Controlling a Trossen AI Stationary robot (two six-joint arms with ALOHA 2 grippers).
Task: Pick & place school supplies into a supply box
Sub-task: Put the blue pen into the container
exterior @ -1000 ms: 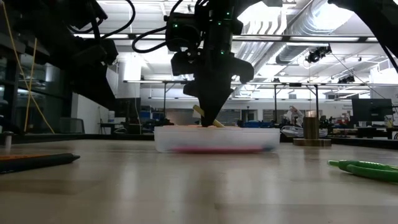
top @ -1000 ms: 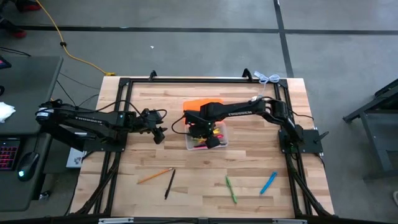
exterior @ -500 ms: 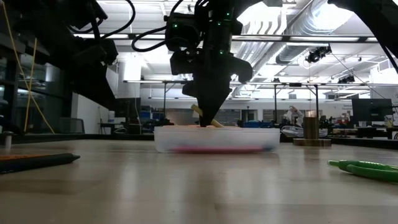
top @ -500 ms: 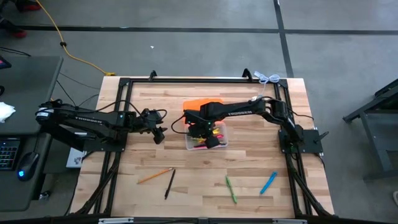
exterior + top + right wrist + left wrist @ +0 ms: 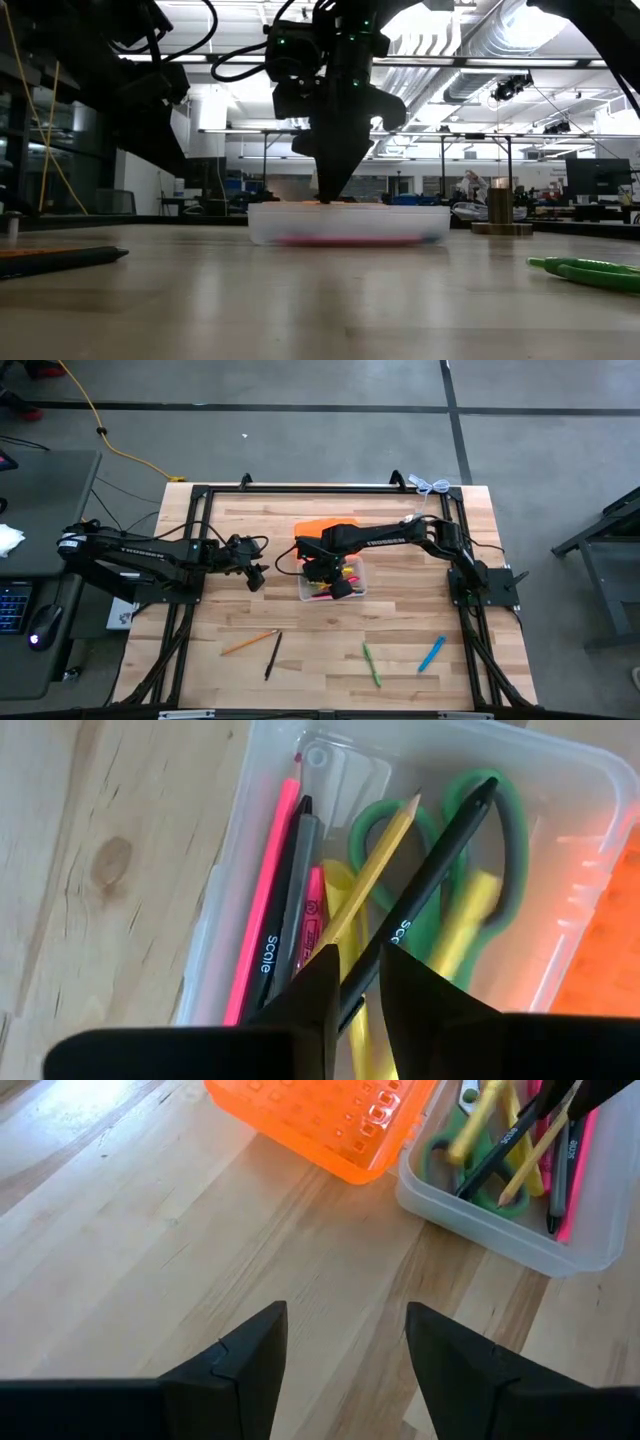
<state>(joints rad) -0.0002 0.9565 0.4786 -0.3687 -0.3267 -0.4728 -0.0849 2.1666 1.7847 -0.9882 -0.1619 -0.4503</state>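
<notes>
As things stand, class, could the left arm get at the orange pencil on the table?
Probably yes. The left gripper hangs open, holding nothing, and the orange pencil lies on bare table on its side, nothing between them.

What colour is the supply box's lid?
Bright orange. The lid lies open beside the clear box; the left wrist view shows it best.

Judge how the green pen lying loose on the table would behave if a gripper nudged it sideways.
The green pen looks slim and straight, so it probably rolls or spins on the smooth wooden table. It likely weighs little and stays stiff, so narrow fingertips might flick it away.
</notes>
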